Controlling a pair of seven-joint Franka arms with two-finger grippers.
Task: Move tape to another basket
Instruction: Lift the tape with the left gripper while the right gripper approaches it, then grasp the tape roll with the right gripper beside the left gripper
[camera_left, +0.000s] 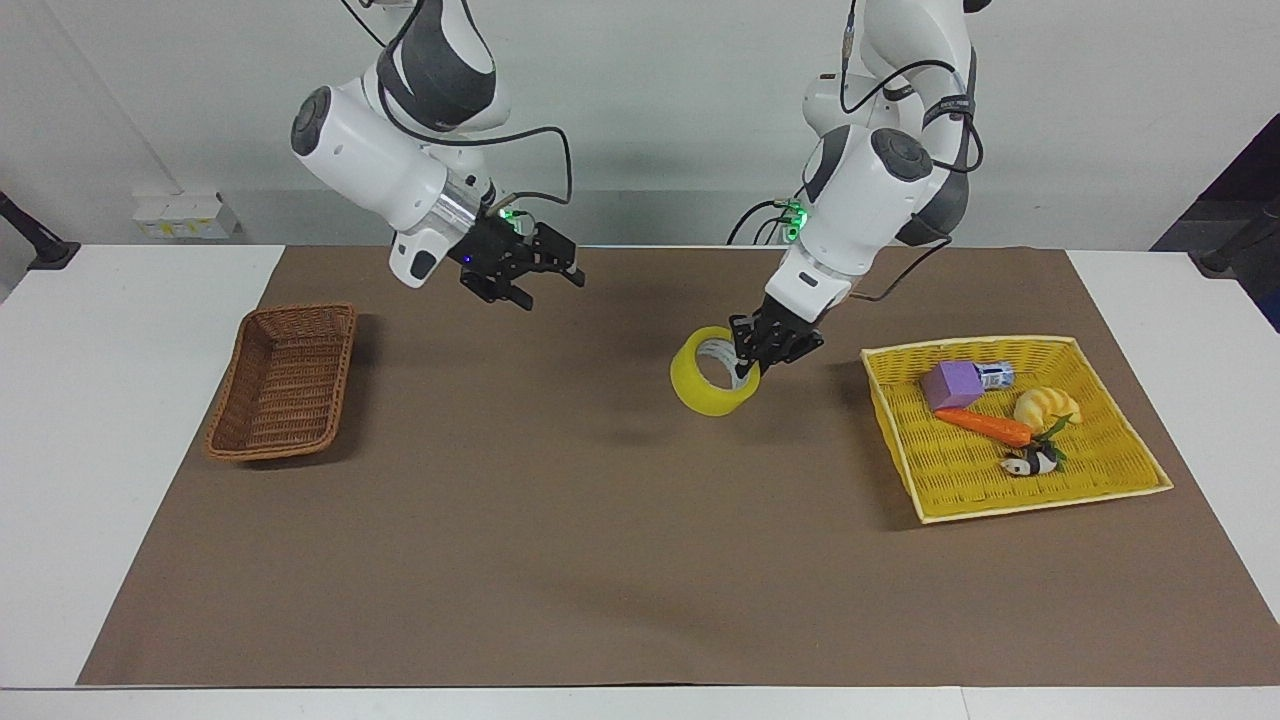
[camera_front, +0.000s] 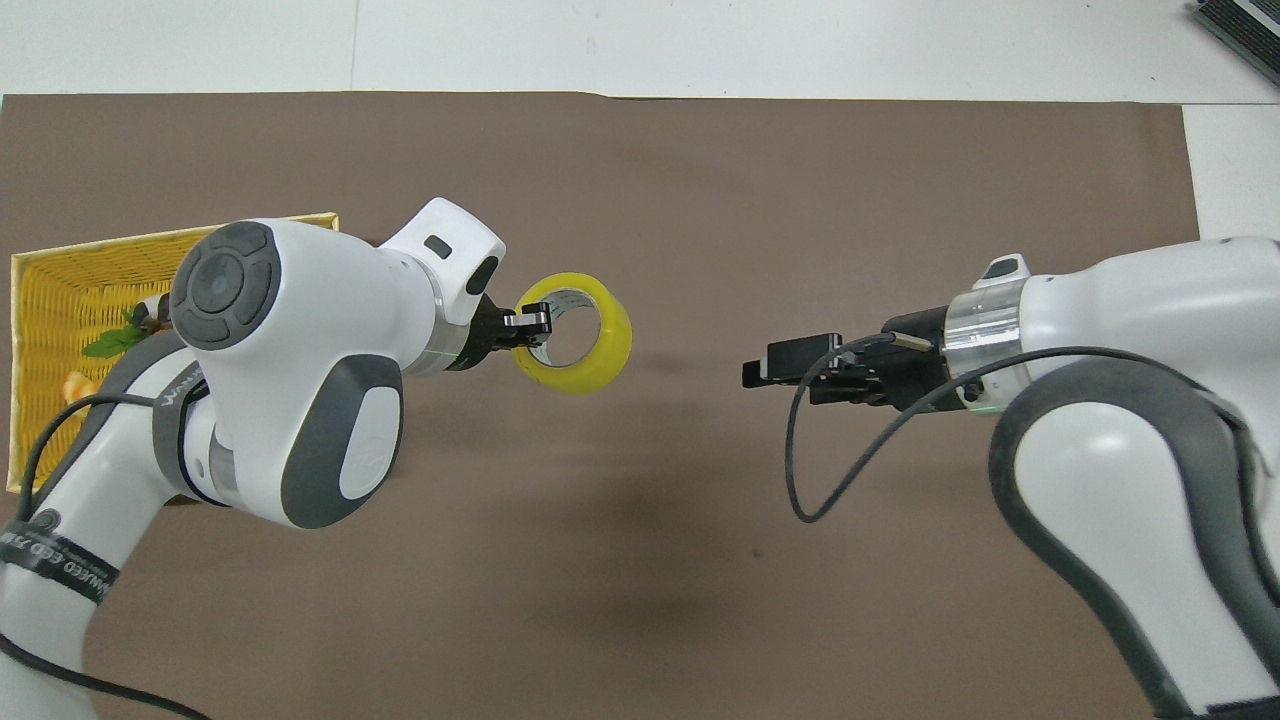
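Note:
The yellow tape roll (camera_left: 699, 393) hangs in the air over the middle of the brown mat, held by its wall in my left gripper (camera_left: 747, 366). It also shows in the overhead view (camera_front: 603, 362), with the left gripper (camera_front: 538, 326) shut on its rim. My right gripper (camera_left: 540, 283) is open and empty, up in the air over the mat, pointing toward the tape, with a gap between them; the overhead view shows it too (camera_front: 768, 370). The brown wicker basket (camera_left: 284, 381) sits empty at the right arm's end of the table. It is hidden under the right arm in the overhead view.
A flat yellow tray basket (camera_left: 1040, 506) lies at the left arm's end, holding a purple block (camera_left: 950, 384), an orange carrot toy (camera_left: 986, 425), a croissant toy (camera_left: 1046, 405) and a small black-and-white toy (camera_left: 1030, 463). A brown mat (camera_left: 560, 520) covers the table.

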